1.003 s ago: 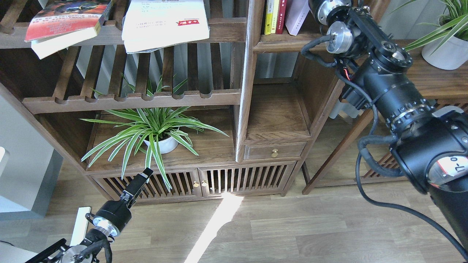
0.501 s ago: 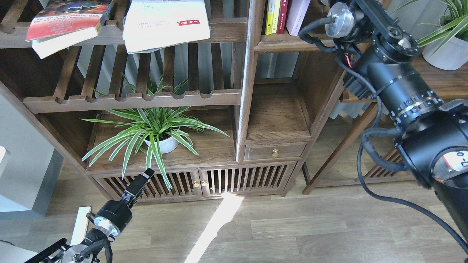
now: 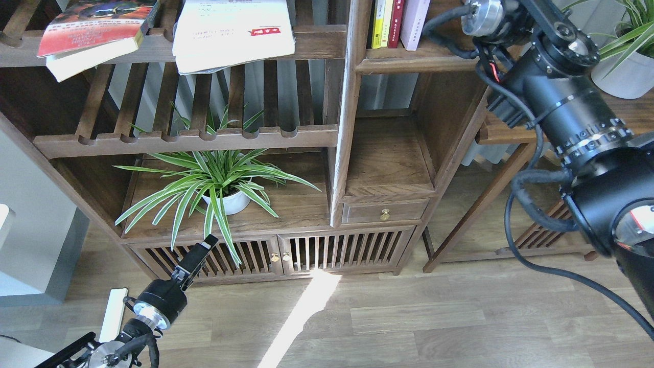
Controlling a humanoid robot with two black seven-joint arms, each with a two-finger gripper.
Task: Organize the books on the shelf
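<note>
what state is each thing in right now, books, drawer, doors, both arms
red-orange book: lying flat on the slatted rack, overhanging its front
white book: lying flat on the same rack, overhanging
upright books: standing on the narrow shelf
drawer: closed
cabinet doors: closed
left gripper: low by the cabinet, holding nothing, jaws too dark to tell
right gripper: out of view past the top edge

A spider plant (image 3: 217, 176) in a white pot (image 3: 228, 202) stands left of the small brass-knobbed drawer (image 3: 384, 211) (slatted doors (image 3: 276, 254) just below); another potted plant (image 3: 624, 56) sits far right.
</note>
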